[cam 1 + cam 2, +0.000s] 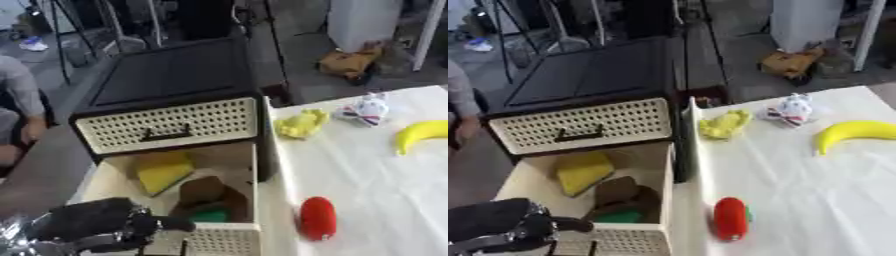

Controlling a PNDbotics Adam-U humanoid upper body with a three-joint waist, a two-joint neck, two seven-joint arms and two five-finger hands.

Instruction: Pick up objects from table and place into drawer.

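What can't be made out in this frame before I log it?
- Left hand: cut off at the lower left corner in both views; finger pose unclear.
- Right hand: in neither view.
- Green thing in the open drawer: mostly hidden behind the brown thing and the drawer front.
- Small white toy: too blurred to identify.

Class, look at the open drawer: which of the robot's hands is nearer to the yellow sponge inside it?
Left. The left hand sits at the drawer's near corner, below the yellow sponge. The right hand shows in neither view.
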